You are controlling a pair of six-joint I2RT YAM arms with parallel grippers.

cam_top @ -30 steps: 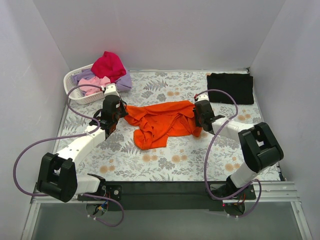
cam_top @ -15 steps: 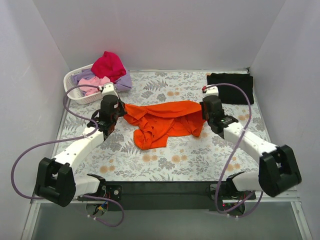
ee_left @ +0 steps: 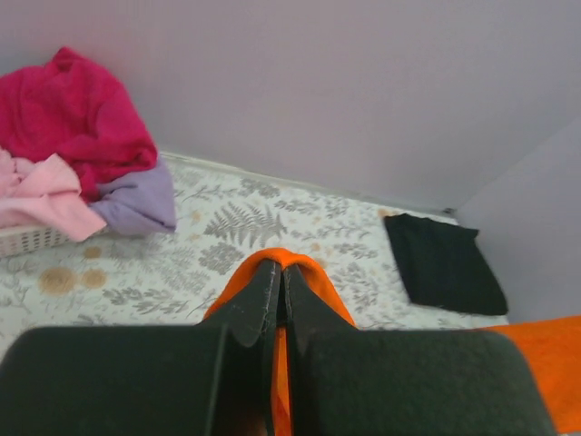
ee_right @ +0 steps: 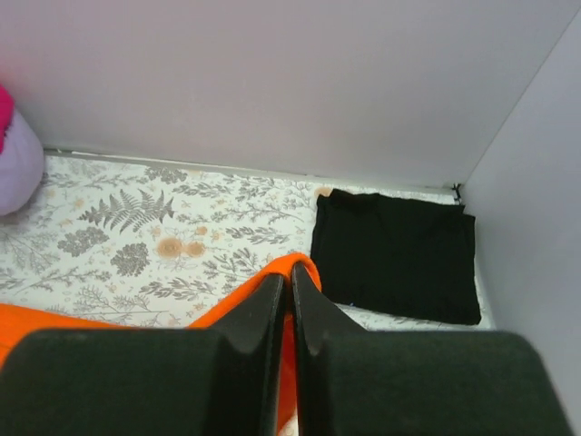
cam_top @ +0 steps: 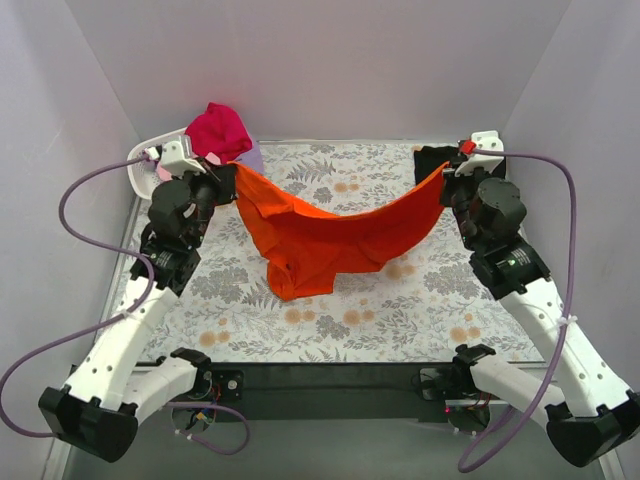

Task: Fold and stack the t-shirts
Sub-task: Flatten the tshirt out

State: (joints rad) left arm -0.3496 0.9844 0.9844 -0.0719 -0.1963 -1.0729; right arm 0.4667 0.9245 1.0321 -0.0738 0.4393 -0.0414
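Note:
The bright orange t-shirt (cam_top: 335, 232) hangs stretched between both grippers above the table, sagging in the middle with its lower edge on the cloth. My left gripper (cam_top: 228, 175) is shut on its left corner (ee_left: 300, 263). My right gripper (cam_top: 447, 172) is shut on its right corner (ee_right: 295, 268). The folded black t-shirt (cam_top: 478, 162) lies at the back right, also in the right wrist view (ee_right: 395, 252). The magenta (cam_top: 218, 128), pink (ee_left: 36, 195) and lavender (ee_left: 136, 198) t-shirts are heaped in the white basket (cam_top: 140, 165) at the back left.
The grey floral table cloth (cam_top: 350, 320) covers the table. White walls close in the back and both sides. Purple cables loop from each arm.
Both arms rose and spread apart toward the back corners, lifting the upper part of the orange t-shirt off the table and stretching it between them.

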